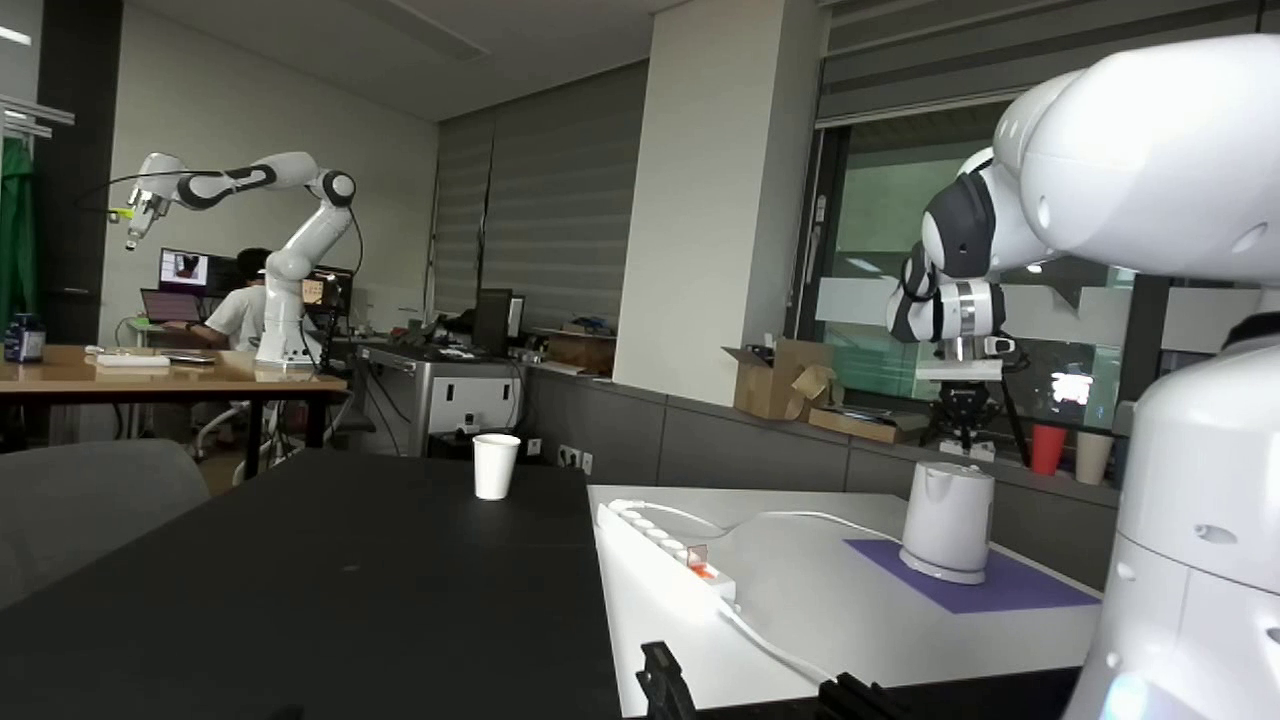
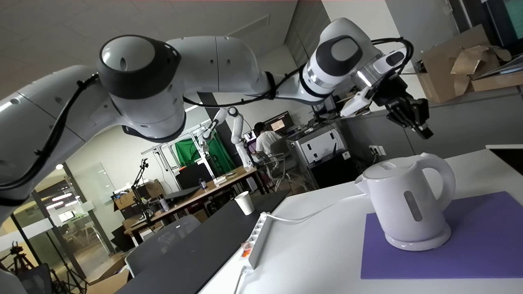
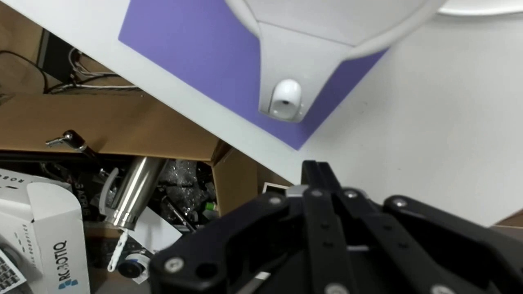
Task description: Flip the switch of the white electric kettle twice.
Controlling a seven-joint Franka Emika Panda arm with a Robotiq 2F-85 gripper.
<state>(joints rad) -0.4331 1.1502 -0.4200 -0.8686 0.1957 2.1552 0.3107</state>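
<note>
White electric kettle [image 2: 396,196], a small glossy rounded-cylinder jug, stood upright on a flat purple rectangular sheet [image 2: 482,245], itself lying on a smooth white counter [image 2: 314,253]. Left to right, in an exterior view: dark-banded white jointed robot arm [image 2: 220,61] reached in from the left edge. Below it, long matte black counter [image 2: 200,255], with a white tapered handleless cup [image 2: 245,203] near its far end. Next, white oblong power strip [image 2: 260,241] on the white counter, orange-red piece [image 2: 246,250] near its closer end. Thin white cord [image 2: 302,220] ran from the strip's far end toward the kettle. Then the kettle itself: spout [image 2: 361,183] facing left, narrow grey window [image 2: 412,205] in its side, loop handle [image 2: 448,179] facing right. Black jointed hand [image 2: 425,130] hung higher than the kettle's lid [image 2: 388,166] and apart from it. Wrist view, left to right: white carton [image 3: 57,224] printed ROBOTIQ; silvery metal cylinder [image 3: 141,188] in an open brown cardboard box [image 3: 114,122]; purple sheet under the kettle; small white rounded tab [image 3: 287,94] at the outer end of a tapering part [image 3: 294,57] of the kettle. Then the hand, narrow: two slim black fingers [image 3: 309,175] side by side, tips touching, clear of the tab.
</note>
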